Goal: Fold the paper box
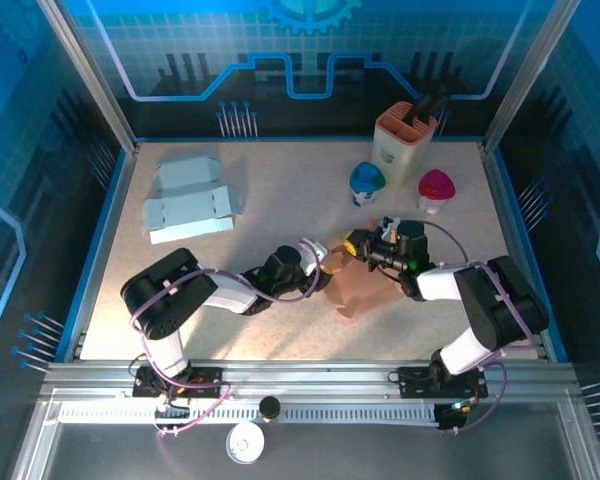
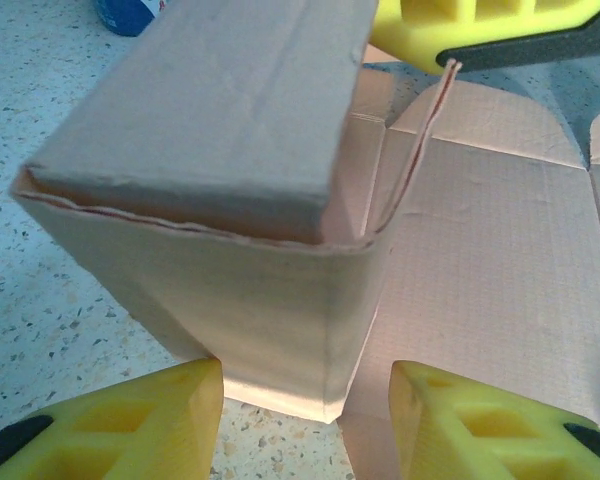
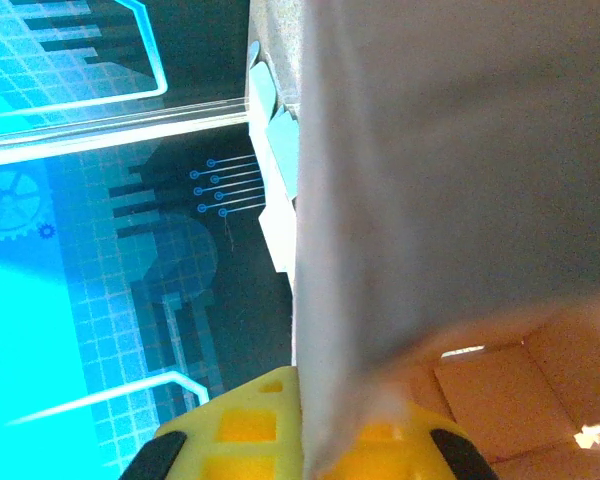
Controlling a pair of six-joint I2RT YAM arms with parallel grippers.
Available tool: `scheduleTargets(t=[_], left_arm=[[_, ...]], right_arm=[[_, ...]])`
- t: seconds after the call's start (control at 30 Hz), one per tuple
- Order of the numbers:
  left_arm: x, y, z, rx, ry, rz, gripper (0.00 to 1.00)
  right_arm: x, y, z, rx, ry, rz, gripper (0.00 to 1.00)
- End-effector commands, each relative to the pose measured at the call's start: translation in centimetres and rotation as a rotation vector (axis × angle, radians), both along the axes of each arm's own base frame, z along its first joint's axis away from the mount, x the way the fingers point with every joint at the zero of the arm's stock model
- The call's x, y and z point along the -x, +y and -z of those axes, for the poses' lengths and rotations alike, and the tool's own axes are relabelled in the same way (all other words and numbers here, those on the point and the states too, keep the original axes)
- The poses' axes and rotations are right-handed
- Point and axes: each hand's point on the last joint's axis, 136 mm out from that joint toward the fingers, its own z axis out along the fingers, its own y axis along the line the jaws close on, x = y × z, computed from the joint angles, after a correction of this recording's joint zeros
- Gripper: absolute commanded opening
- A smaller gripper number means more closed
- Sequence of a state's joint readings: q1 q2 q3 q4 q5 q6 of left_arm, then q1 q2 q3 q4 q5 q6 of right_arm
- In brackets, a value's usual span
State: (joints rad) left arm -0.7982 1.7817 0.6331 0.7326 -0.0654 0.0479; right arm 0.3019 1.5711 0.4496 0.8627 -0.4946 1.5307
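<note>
Halfway through folding the box [image 1: 365, 285], flaps [image 2: 500, 230] untucked; pinching one in right fingers [image 3: 315, 440]; straddling a corner, left fingers [image 2: 305, 420] parted.

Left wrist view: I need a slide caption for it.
Half-folded paper box between the yellow fingers of the left end effector, while the right end effector pinches a flap.
</note>
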Motion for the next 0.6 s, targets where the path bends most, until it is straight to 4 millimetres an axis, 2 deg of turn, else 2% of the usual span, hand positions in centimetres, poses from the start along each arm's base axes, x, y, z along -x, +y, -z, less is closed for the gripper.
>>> scheduleTargets(t=[0.0,0.57], left_arm=[[-1.4,-1.0,-2.4,0.062,-0.058,-0.037,0.49],[-1.4,-1.5,-3.4,0.095,-0.095,-0.03,0.55]], right_arm=[[1.1,-0.1,2.6,0.024,0.081,0.001,0.0],[1.4,0.1,3.2,0.005,0.096,-0.002,0.0]])
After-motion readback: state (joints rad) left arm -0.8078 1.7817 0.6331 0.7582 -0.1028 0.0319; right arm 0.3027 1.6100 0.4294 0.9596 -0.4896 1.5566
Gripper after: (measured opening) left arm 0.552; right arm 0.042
